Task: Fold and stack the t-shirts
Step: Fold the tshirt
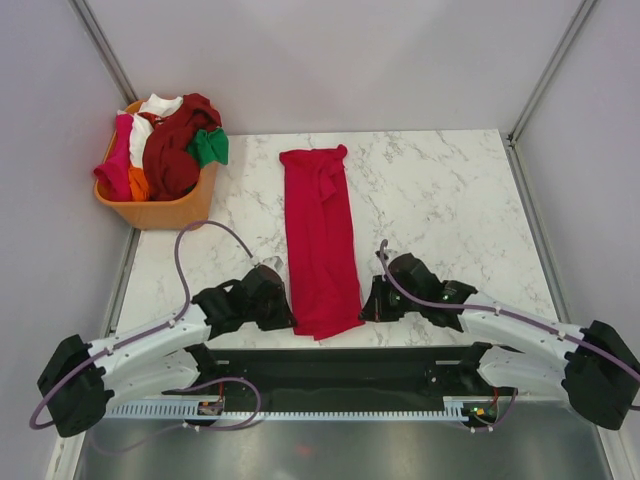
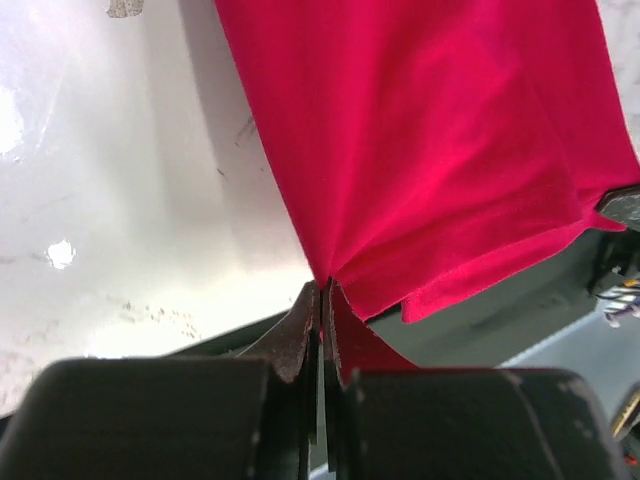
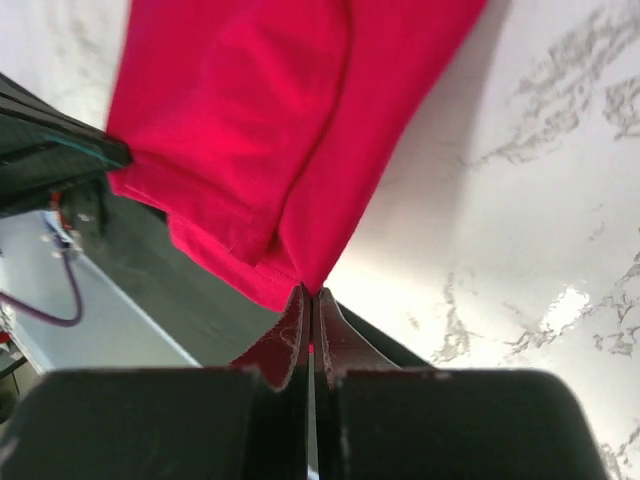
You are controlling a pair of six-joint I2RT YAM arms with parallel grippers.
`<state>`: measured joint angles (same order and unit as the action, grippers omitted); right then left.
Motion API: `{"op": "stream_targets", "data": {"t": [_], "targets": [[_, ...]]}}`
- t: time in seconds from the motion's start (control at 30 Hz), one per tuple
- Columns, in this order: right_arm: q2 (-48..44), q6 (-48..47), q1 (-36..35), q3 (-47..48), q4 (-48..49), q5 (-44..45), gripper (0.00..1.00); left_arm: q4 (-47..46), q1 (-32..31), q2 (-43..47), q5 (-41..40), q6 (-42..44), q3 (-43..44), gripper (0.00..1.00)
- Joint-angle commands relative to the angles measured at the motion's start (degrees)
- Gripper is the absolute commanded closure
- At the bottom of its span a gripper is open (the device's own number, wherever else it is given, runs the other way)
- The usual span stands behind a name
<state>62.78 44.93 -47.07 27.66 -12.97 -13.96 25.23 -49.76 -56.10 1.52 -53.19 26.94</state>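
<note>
A crimson red t-shirt (image 1: 320, 240) lies folded into a long narrow strip down the middle of the marble table, its hem at the near edge. My left gripper (image 1: 288, 312) is shut on the hem's left corner; in the left wrist view the cloth (image 2: 420, 150) fans out from the pinched fingertips (image 2: 322, 290). My right gripper (image 1: 366, 306) is shut on the hem's right corner; the right wrist view shows the cloth (image 3: 260, 130) bunched at the closed tips (image 3: 310, 293). More t-shirts, magenta, white, maroon, orange and green (image 1: 170, 145), are piled at the back left.
The pile sits in an orange plastic basket (image 1: 160, 212) at the table's back left corner. The marble table (image 1: 440, 200) ends at a dark front rail (image 1: 340, 365) between the arm bases. Grey walls close both sides.
</note>
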Motion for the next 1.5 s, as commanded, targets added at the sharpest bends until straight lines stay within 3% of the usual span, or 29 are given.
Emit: {"op": "stream_targets", "data": {"t": [0.0, 0.23, 0.47, 1.0, 1.33, 1.47], "targets": [[-3.98, 1.39, -0.39, 5.99, -6.18, 3.14, 1.00, 6.84, -0.34, 3.88, -1.08, -1.48, 5.30, 0.98], [0.66, -2.73, -0.57, 18.81, -11.81, 6.74, 1.00, 11.67, -0.34, 2.13, -4.33, 1.24, 13.30, 0.98], [9.00, -9.33, 0.39, 30.34, -18.57, 15.62, 1.00, 17.30, 1.76, -4.45, -11.45, 7.39, 27.97, 0.98], [30.46, -17.33, 10.15, 53.19, -18.93, 15.27, 1.00, 14.93, 19.16, -25.98, -6.63, 22.77, 45.83, 0.98], [43.02, -19.00, 14.63, 65.31, -19.02, 14.13, 1.00, 13.18, 24.44, -40.92, -2.31, 26.29, 56.90, 0.98], [51.97, -18.38, 16.82, 71.20, -20.68, 12.20, 1.00, 13.17, 26.55, -48.30, -1.78, 26.91, 62.43, 0.98]]}}
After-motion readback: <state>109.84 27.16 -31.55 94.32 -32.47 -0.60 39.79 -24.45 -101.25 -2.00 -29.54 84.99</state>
